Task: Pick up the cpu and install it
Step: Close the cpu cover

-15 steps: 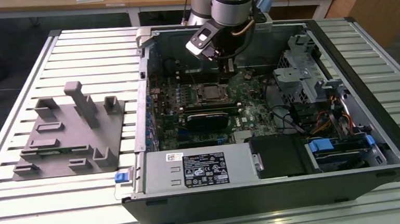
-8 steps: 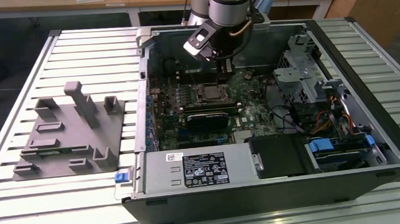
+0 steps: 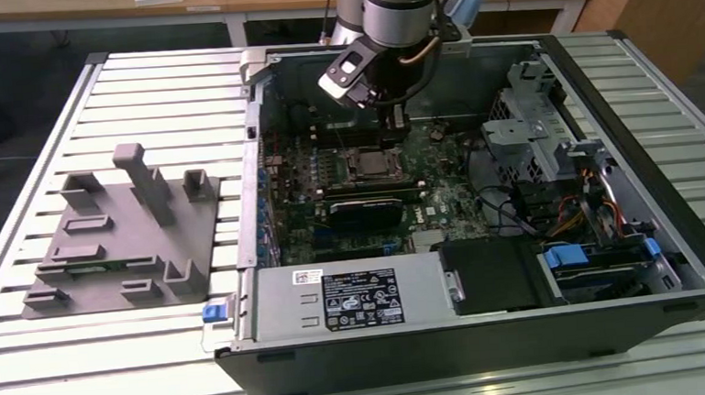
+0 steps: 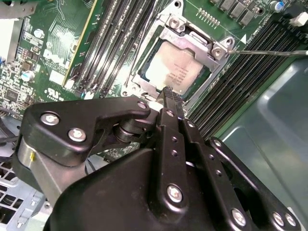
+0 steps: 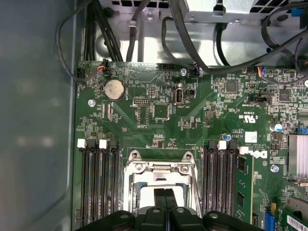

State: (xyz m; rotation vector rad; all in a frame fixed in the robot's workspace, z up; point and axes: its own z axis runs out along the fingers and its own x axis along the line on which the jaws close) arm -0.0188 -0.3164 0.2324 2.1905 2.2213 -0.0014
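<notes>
The cpu (image 4: 175,72), a pale silver square chip, lies flat inside the motherboard socket, ringed by the socket's metal frame (image 4: 195,36). My gripper (image 4: 168,94) hovers just above the near edge of the chip, its two black fingers pressed together with nothing between them. In the first wrist view the gripper (image 5: 163,198) hangs over the middle of the socket frame (image 5: 161,167). In the exterior view the gripper (image 3: 391,122) reaches down into the open computer case, right over the socket (image 3: 369,166).
Dark memory slots (image 5: 98,183) flank the socket on both sides. A grey plastic fixture (image 3: 122,234) with upright blocks sits on the slatted table at the exterior view's left. In the case, a power supply (image 3: 346,294) lies near the front and a drive cage (image 3: 544,121) at the right.
</notes>
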